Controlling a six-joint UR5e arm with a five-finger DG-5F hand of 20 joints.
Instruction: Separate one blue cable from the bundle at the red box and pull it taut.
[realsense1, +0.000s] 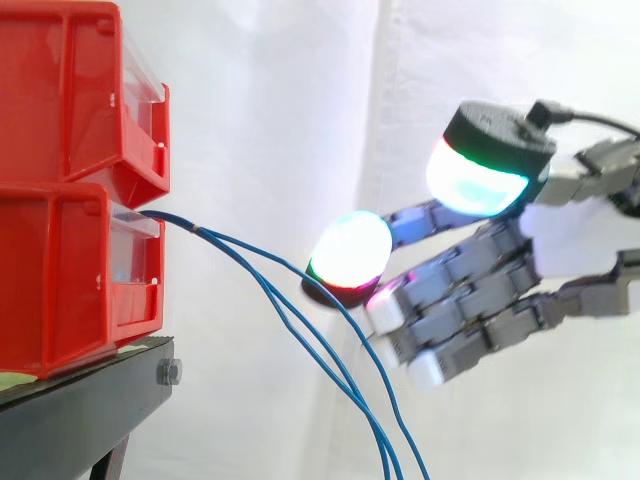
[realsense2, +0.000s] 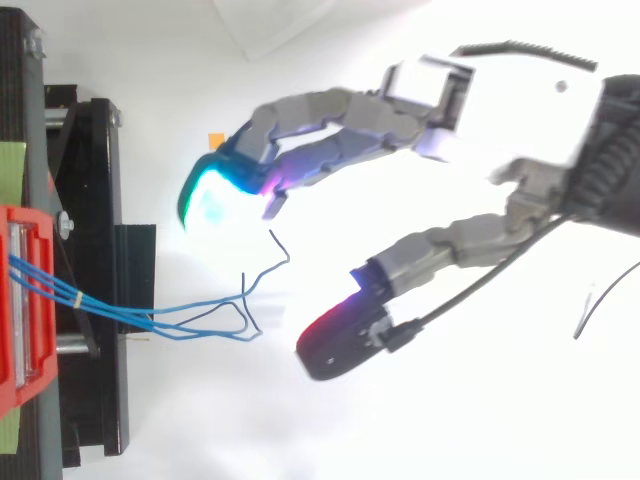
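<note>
Hovers with the hand (realsense2: 520, 100) released, fingers (realsense1: 465, 265) loosely bent, spread wide and grasping nothing, glowing pads (realsense1: 350, 248) close beside the slack blue cables (realsense1: 203, 232) coming out of the lower red bin (realsense1: 60, 280) on the black stand (realsense1: 90, 395) and hanging down, not pulled tight.

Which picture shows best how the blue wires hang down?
The side view: the blue wires leave the lower red box and droop to the bottom edge. In the top view they look flat.
</note>
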